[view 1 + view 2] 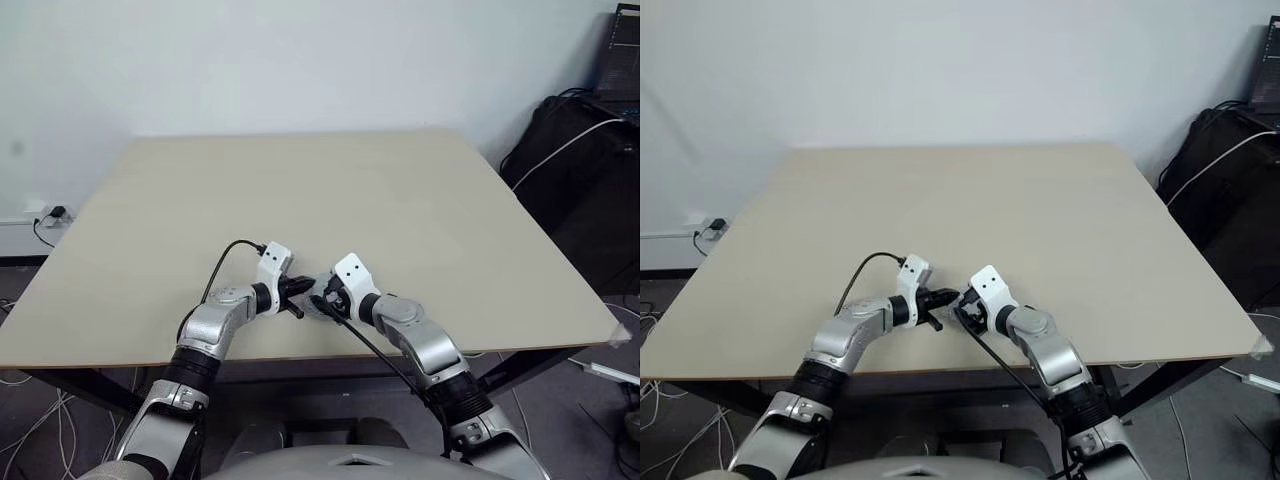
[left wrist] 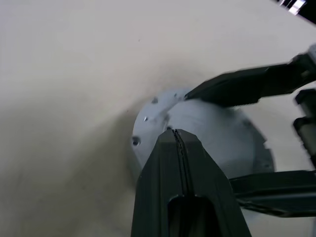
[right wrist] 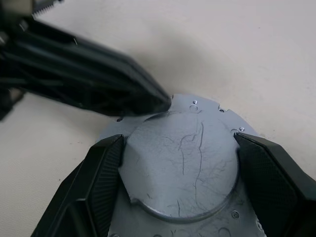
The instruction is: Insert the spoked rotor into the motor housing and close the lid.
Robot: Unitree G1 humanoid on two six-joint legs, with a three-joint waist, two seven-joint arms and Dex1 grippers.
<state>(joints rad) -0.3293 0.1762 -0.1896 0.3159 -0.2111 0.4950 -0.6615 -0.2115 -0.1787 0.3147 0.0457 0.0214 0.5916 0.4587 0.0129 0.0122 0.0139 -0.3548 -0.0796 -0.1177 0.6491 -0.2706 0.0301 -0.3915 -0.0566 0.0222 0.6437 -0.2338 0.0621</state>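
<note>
I have both my hands down low over the table [image 1: 420, 200], close to its near edge, and they almost meet in the middle.

My right gripper [image 3: 177, 163] is open wide. Its two black fingers [image 3: 96, 182] sit one on each side of a round grey metal part, the lid [image 3: 182, 158]. The fingers are right at the edge of the raised round bit, but I cannot tell if they press on it. The lid has thin scratches on top and a flat rim with small screws around it. It is tilted up, between the fingers of my right gripper. I cannot see what is under the lid.

My left gripper [image 2: 176, 134] is shut tight, its two fingers squeezed together with nothing between them. It comes in from the other side of the lid, and its tip is at the lid's edge, opposite my right gripper. From my right wrist it looks like the tip touches the rim.
</note>
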